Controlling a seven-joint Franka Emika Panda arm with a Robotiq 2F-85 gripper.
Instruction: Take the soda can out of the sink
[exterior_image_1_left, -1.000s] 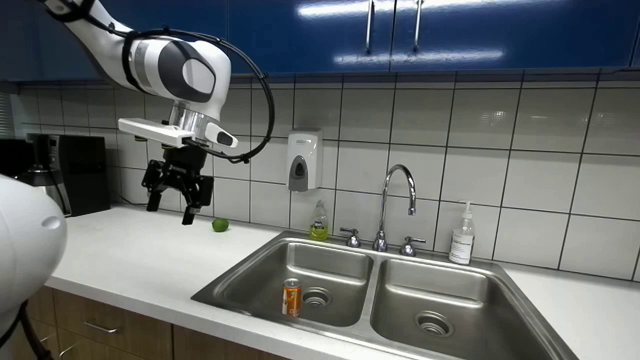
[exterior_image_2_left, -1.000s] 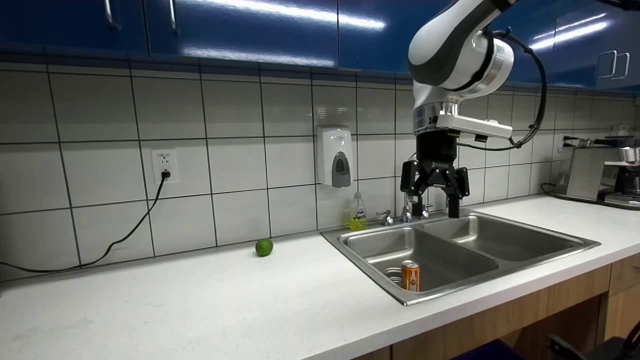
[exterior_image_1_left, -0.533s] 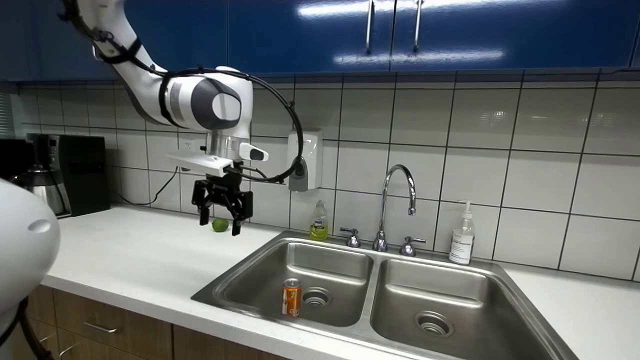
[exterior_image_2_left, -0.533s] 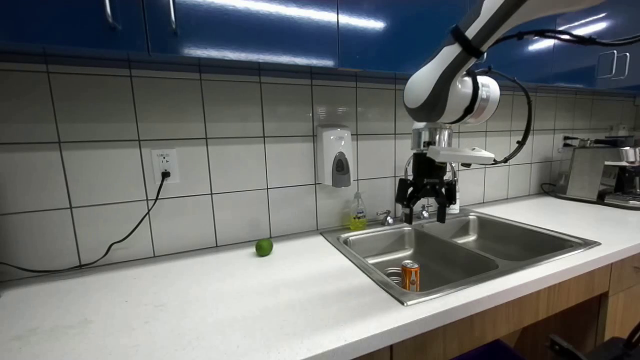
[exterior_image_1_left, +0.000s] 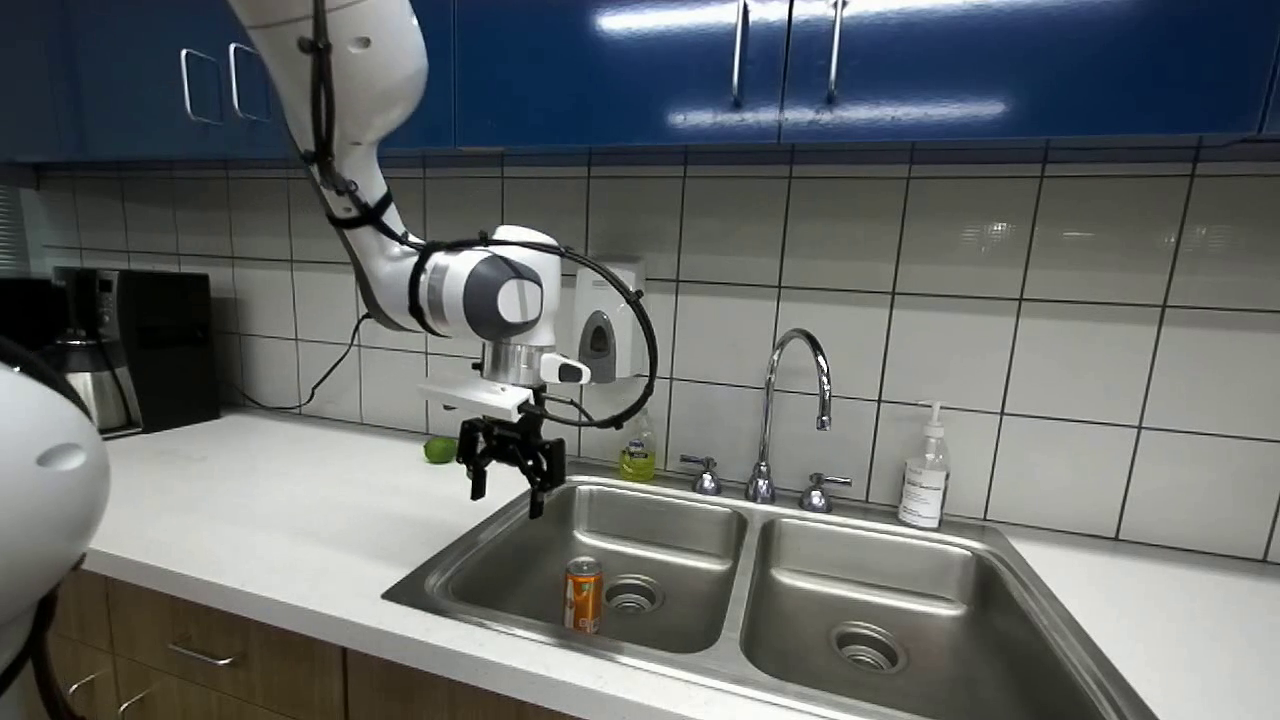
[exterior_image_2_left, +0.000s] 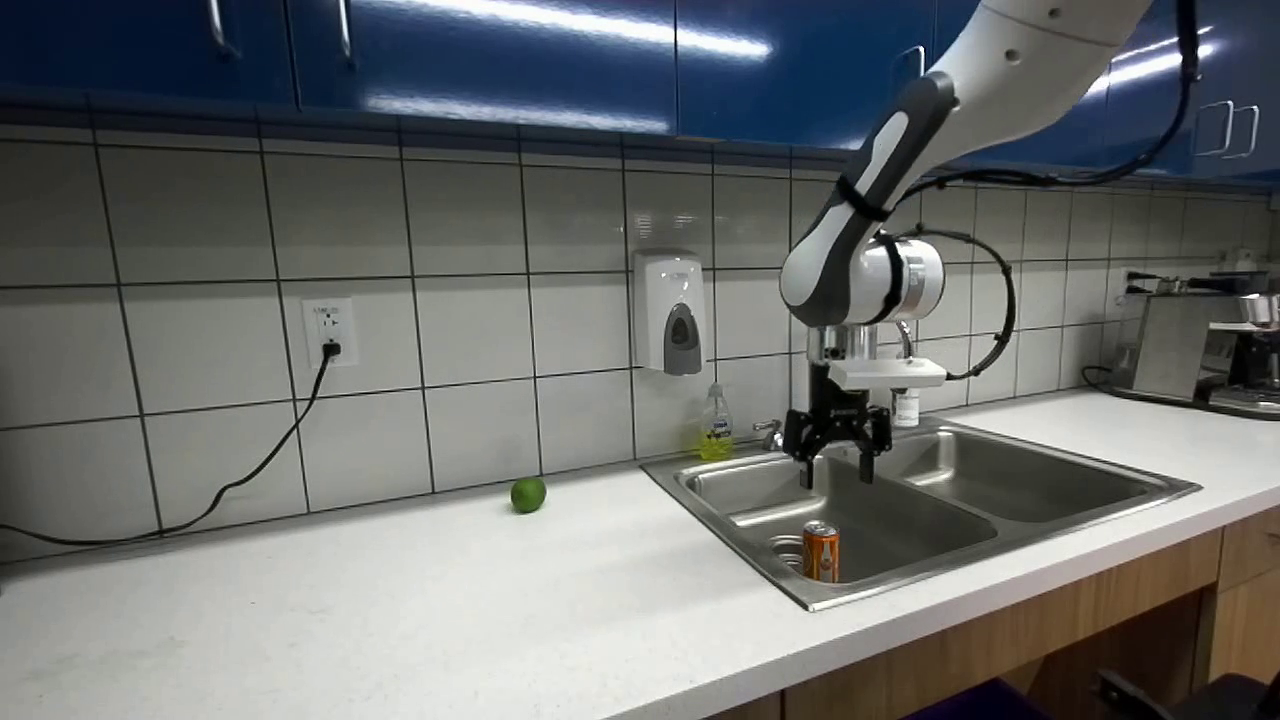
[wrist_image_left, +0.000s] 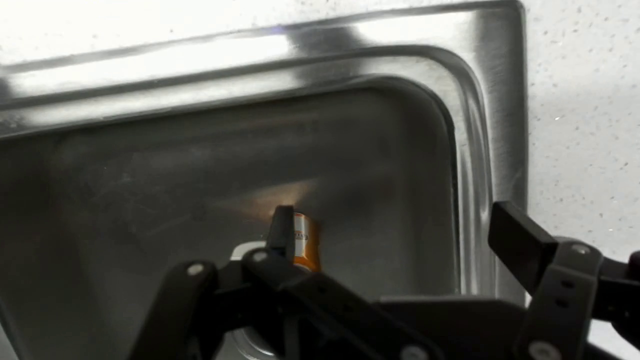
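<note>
The soda can (exterior_image_1_left: 583, 596), orange with a silvery top, stands upright in a basin of the steel sink (exterior_image_1_left: 741, 610), beside the drain. It also shows in an exterior view (exterior_image_2_left: 821, 553), in the basin of the sink (exterior_image_2_left: 730, 548) nearer that camera. My gripper (exterior_image_1_left: 508, 500) is open and empty, pointing down. It hangs above the can in an exterior view (exterior_image_2_left: 836, 478), apart from it. In the wrist view the gripper's (wrist_image_left: 392, 225) fingers are wide apart. The can (wrist_image_left: 307, 240) shows below and behind one finger, partly hidden by it. The sink rim (wrist_image_left: 505, 100) passes behind the other finger.
A curved chrome faucet (exterior_image_1_left: 770, 410) with two handles stands at the sink's back edge. A yellow-green soap bottle (exterior_image_1_left: 637, 450) and a pump bottle (exterior_image_1_left: 924, 475) stand there too. A small green round object (exterior_image_2_left: 528, 494) lies on the white counter (exterior_image_2_left: 400, 600). A dispenser (exterior_image_2_left: 669, 312) hangs on the wall.
My open gripper has moved down and toward the sink, from over the counter to the can's basin side. The can has not moved.
</note>
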